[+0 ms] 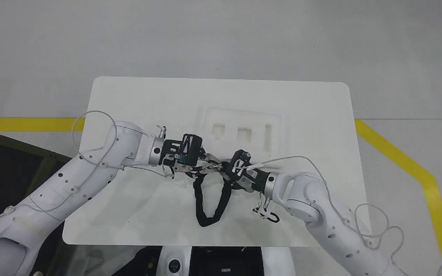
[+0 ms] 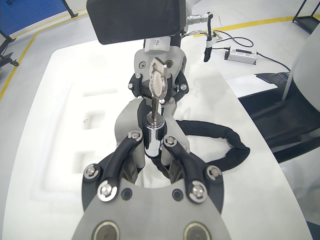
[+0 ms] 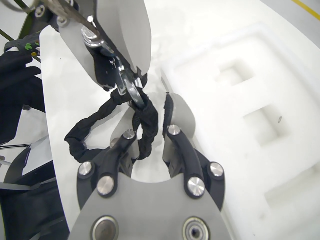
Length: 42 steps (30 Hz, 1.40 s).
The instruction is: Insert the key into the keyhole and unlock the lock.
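Observation:
My left gripper is shut on the chrome lock, held above the table with its keyhole end up. The key stands in the keyhole, its round head and ring free above the lock. A black sleeved chain hangs from the lock in a loop onto the table. In the right wrist view the lock sits between the far left fingers, with the key beyond it. My right gripper is open, its fingers on either side of the chain just below the lock. From above, both grippers meet at the lock.
A white foam tray with three recesses lies on the white table just behind the grippers. The chain loop rests near the table's front edge. Both arms reach in from the front corners.

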### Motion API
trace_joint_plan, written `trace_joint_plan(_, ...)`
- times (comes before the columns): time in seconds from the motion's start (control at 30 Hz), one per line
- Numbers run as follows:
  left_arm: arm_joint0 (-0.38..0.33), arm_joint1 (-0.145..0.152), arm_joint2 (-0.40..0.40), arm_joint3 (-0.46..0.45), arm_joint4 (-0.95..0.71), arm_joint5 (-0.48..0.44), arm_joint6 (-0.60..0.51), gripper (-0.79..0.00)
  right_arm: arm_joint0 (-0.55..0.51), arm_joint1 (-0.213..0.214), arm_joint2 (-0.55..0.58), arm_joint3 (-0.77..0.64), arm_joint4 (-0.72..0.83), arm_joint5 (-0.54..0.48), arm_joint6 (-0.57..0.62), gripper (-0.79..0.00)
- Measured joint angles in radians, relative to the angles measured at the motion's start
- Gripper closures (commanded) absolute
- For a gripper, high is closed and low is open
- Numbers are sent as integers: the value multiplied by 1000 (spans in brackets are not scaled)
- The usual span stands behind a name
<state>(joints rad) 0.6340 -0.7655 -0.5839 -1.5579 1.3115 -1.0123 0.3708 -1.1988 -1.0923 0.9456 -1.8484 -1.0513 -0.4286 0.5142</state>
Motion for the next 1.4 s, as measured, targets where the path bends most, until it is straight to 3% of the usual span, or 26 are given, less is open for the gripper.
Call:
trace_joint_plan(0.43,15,16,-42,24,3,0,17,0,-41,10,55,-45,19,37,112,0)
trace_joint_plan(0.7,21,10,-75,73,23,54,-97,0,-28,8,63,-26,99,65,234,0)
trace_joint_plan(0.73,18,8,-77,74,23,62,-117,0,-25,7,61,-24,106,71,249,-34)
trace_joint_plan(0.8,10,3,-83,73,18,76,-164,0,-18,6,55,-20,119,87,285,-212)
trace_joint_plan(0.9,-2,-8,-82,71,9,87,-236,0,-9,3,49,-8,135,113,314,-336)
trace_joint_plan(1.1,-38,-45,-47,82,-3,110,-380,0,5,0,48,18,164,127,343,-366)
trace_joint_plan(1.27,-66,-77,-21,105,-18,120,-435,0,-8,5,73,-12,185,111,338,-382)
trace_joint_plan(1.3,-73,-83,-18,112,-21,118,-439,-142,-16,7,85,-25,196,94,328,-391)
trace_joint_plan(1.33,-78,-88,-15,117,-22,116,-440,-437,-22,10,95,-35,205,80,321,-449)
trace_joint_plan(1.37,-83,-93,-13,123,-24,112,-441,-785,-29,12,105,-45,212,66,315,-548)
trace_joint_plan(1.4,-90,-99,-11,130,-28,105,-439,-785,-39,16,121,-59,217,49,309,-610)
